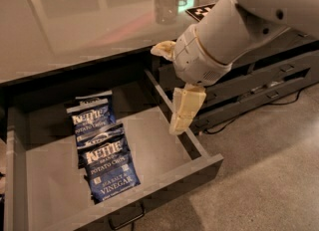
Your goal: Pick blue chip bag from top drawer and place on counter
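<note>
Looking left first: the drawer (50, 195) is open, with four chip bags overlapping on its floor. I'd go for the front bag (110, 173), since it seems to lie on top. My gripper (165, 89) hangs over the drawer's right wall below the counter (75, 21), fingers spread wide, holding nothing. Best plan: swing left, drop straight down, and pinch only that bag.
</note>
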Controlling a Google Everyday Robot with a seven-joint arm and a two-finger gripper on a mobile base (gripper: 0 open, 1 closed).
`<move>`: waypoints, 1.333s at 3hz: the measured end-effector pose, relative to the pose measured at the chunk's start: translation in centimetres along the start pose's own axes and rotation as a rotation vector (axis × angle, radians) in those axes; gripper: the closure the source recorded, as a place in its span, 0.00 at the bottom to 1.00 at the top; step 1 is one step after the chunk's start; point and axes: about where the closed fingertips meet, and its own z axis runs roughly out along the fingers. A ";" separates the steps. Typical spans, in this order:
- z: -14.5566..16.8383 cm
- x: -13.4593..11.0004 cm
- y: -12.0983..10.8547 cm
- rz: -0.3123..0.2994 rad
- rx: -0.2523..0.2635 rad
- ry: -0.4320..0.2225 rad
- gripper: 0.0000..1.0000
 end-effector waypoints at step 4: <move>11.7 -5.2 1.8 -0.095 -0.127 -0.051 0.00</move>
